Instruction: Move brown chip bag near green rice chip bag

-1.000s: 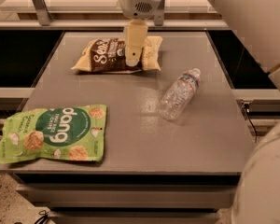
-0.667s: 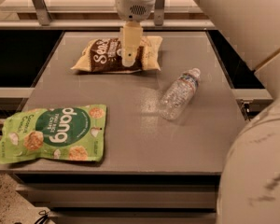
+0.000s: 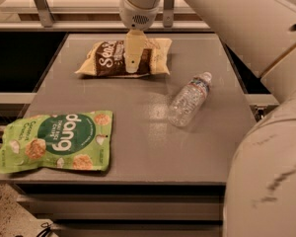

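The brown chip bag [image 3: 106,58], dark brown in the middle with cream ends and white script, lies flat at the far middle of the grey table [image 3: 153,147]. My gripper [image 3: 132,65] hangs down from the white arm right over the bag's centre, well above its surface. The green rice chip bag [image 3: 56,141], light green with a dark circle reading "dang", lies flat at the near left corner, well apart from the brown bag.
A clear plastic water bottle [image 3: 188,100] lies on its side at the right middle of the table. My white arm [image 3: 266,132] fills the right side of the view. Dark gaps flank the table, and a shelf rail [image 3: 64,26] runs behind it.
My gripper has shifted a little to the left over the brown bag. The bags and the bottle have not moved.
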Available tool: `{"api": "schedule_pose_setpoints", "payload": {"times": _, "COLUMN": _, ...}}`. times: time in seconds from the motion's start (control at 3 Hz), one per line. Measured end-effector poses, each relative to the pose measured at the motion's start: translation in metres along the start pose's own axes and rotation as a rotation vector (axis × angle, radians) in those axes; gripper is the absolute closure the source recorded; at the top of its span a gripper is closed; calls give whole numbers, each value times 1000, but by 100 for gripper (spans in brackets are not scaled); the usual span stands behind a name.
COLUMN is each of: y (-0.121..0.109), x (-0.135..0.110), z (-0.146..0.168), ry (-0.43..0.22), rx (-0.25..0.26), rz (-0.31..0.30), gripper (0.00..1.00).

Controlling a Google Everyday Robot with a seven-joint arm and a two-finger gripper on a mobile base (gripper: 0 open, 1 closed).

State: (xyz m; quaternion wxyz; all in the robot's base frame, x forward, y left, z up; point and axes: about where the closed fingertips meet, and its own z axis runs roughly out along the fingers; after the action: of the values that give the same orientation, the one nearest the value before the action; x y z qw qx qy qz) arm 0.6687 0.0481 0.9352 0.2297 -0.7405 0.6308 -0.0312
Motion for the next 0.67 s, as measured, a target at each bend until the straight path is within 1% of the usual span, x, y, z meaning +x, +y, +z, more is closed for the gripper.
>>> {"api": "schedule_pose_setpoints", "payload": {"times": 0.33, "y": -6, "x": 6, "z": 16, "ry": 12, "rx": 15, "rz": 17, "gripper": 0}}
{"api": "schedule_pose_setpoints", "payload": {"times": 0.67, "y": -23, "x": 16, "z": 71, "ry": 23, "rx": 10, "rz": 43, "gripper": 0}}
